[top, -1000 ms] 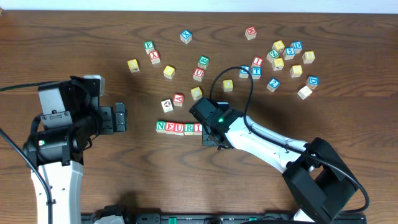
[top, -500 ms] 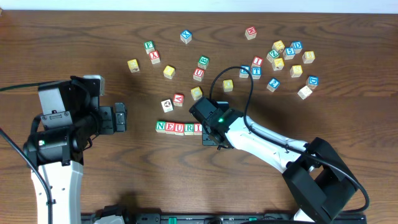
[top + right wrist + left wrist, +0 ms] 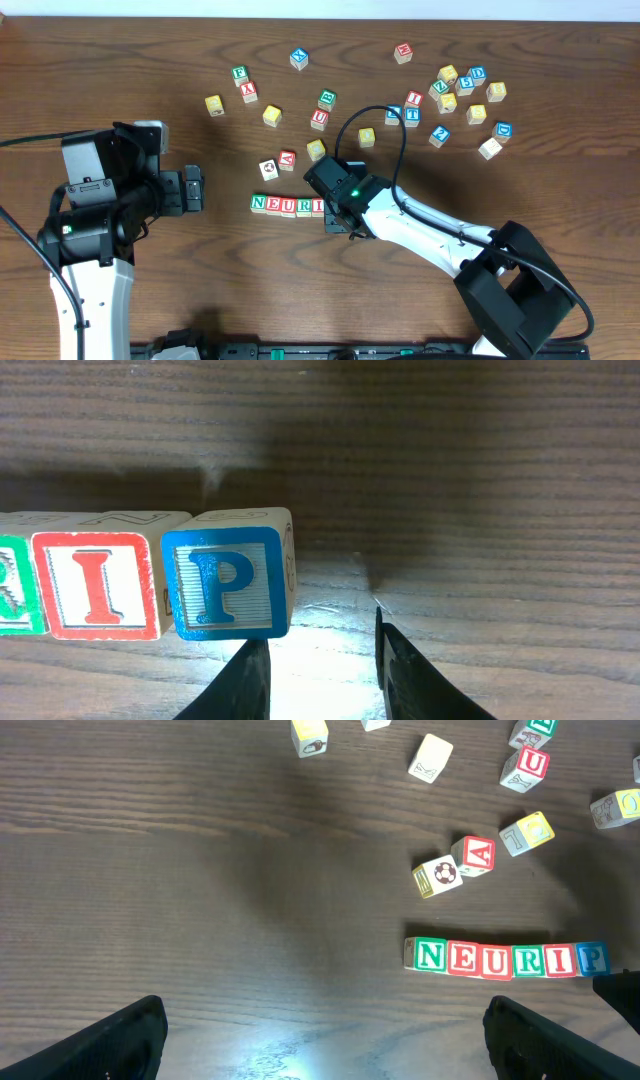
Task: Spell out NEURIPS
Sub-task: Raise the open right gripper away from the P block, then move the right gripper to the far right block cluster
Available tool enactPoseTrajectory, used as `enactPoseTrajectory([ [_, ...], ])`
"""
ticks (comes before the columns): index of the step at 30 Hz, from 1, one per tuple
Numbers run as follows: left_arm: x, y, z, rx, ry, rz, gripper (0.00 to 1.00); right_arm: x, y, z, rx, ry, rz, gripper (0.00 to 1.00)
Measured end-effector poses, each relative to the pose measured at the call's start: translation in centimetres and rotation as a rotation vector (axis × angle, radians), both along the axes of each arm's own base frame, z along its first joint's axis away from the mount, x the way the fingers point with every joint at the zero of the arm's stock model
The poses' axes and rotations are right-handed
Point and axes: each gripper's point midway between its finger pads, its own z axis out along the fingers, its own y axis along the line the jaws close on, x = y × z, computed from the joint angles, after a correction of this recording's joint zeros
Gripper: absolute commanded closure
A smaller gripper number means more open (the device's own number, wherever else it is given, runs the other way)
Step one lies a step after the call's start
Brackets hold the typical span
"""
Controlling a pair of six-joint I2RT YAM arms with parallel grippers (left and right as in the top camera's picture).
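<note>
A dark wooden table (image 3: 120, 60) seen from above, with two robot arms reaching in from the near edge. Near the middle of the table lies the letter row (image 3: 288, 206) — six small wooden cubes set side by side and touching, their top faces reading N, E, U, R, I, P in green, red and blue, so the word stops at P. The right gripper (image 3: 318, 655) hangs low at the right end of the row, just beside the P cube (image 3: 228, 585). Its two dark fingers (image 3: 250, 685) stand a narrow gap apart with only bare, lit wood between them, gripping nothing. In the right wrist view the blue P sits just ahead of the fingers and to their left, flush against the red I cube (image 3: 98, 585). The left gripper (image 3: 193, 190) hovers well to the left of the row, its jaws spread wide and empty — the fingertips show only at the bottom corners of the left wrist view. Just beyond the row, toward the far edge, sit a red A cube (image 3: 474, 854) and a picture cube (image 3: 437, 876), close together and both turned askew. More loose cubes (image 3: 476, 113) lie scattered toward the far edge, thickest near the far right corner.
</note>
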Motion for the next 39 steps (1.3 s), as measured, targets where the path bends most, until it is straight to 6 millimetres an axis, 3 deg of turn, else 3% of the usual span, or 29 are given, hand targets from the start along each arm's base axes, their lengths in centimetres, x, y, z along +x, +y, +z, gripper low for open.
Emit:
enactPoseTrajectory([
  [13, 0.0, 0.0, 0.0, 0.0, 0.0, 0.0, 0.01, -0.7, 0.1, -0.1, 0.009, 0.034, 0.007, 0.71],
  [20, 0.0, 0.0, 0.0, 0.0, 0.0, 0.0, 0.01, -2.3, -2.1, -0.5, -0.085, 0.099, 0.0, 0.7],
  [26, 0.0, 0.0, 0.0, 0.0, 0.0, 0.0, 0.01, -0.8, -2.6, -0.2, -0.119, 0.019, -0.015, 0.7],
  [32, 0.0, 0.0, 0.0, 0.0, 0.0, 0.0, 0.01, 1.5, -1.5, 0.4, -0.083, -0.091, -0.026, 0.68],
  [39, 0.0, 0.0, 0.0, 0.0, 0.0, 0.0, 0.01, 1.6, -0.5, 0.4, -0.035, -0.086, -0.015, 0.69],
])
